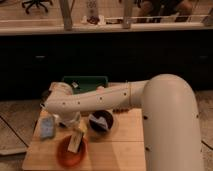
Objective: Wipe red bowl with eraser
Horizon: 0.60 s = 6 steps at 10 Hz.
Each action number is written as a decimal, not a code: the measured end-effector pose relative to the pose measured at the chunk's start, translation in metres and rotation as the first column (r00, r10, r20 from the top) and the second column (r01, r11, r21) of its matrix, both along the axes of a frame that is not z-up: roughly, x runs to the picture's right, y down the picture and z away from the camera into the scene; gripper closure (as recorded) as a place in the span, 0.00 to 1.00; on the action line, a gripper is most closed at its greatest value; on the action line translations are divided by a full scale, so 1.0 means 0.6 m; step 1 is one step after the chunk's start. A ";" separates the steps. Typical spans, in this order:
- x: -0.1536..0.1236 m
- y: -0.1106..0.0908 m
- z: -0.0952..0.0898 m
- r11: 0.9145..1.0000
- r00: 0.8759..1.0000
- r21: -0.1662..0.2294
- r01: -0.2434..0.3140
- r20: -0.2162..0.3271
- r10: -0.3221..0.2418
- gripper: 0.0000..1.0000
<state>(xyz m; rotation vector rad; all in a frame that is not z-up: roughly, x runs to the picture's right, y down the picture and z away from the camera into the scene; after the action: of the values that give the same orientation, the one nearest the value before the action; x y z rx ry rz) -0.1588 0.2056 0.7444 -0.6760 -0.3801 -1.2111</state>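
Observation:
The red bowl point(67, 155) sits on the front left of the wooden table point(117, 150). The eraser point(76, 141), a whitish-tan block, stands tilted inside the bowl and touches its inner surface. My gripper point(76, 131) hangs from the white arm directly above the bowl and is shut on the top of the eraser. The arm reaches in from the right and hides the gripper's upper part and some of the table behind it.
A dark bowl point(101, 121) stands just right of the gripper, close behind the red bowl. A light blue pad point(47, 127) lies at the left. A green bin point(85, 83) sits at the table's back edge. A dark counter runs behind.

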 end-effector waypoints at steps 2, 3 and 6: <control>-0.037 0.001 0.001 0.999 0.999 -0.007 0.036 0.036 -0.035 0.99; -0.054 0.010 -0.002 0.998 0.997 -0.013 0.058 0.057 -0.057 0.99; -0.060 0.050 -0.022 0.995 0.993 -0.037 0.088 0.084 -0.084 0.99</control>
<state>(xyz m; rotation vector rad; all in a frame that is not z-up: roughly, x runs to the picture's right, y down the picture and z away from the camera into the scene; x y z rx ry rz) -0.1948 0.2358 0.7314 -0.6844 -0.4487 -1.3189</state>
